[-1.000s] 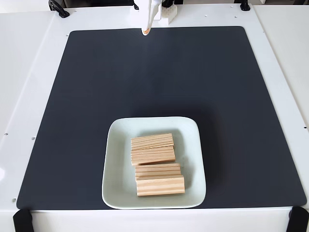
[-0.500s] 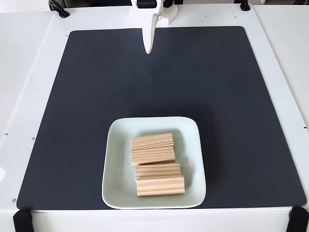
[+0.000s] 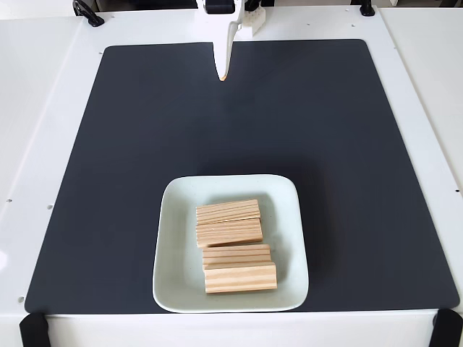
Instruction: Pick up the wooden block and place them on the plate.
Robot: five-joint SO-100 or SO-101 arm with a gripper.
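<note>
Blocks, four of them, lie side by side in a column on the plate (image 3: pixel 173 238) in the fixed view: the wooden block (image 3: pixel 228 211) at the top, another (image 3: pixel 228 233) below it, a third (image 3: pixel 236 256), and the lowest (image 3: pixel 240 278) by the near rim. The jaws (image 3: pixel 223 76) hang well apart from them, over the dark mat (image 3: pixel 108 144) near its far edge, holding nothing; they are closed. Compared with half a second ago, nothing has visibly shifted.
</note>
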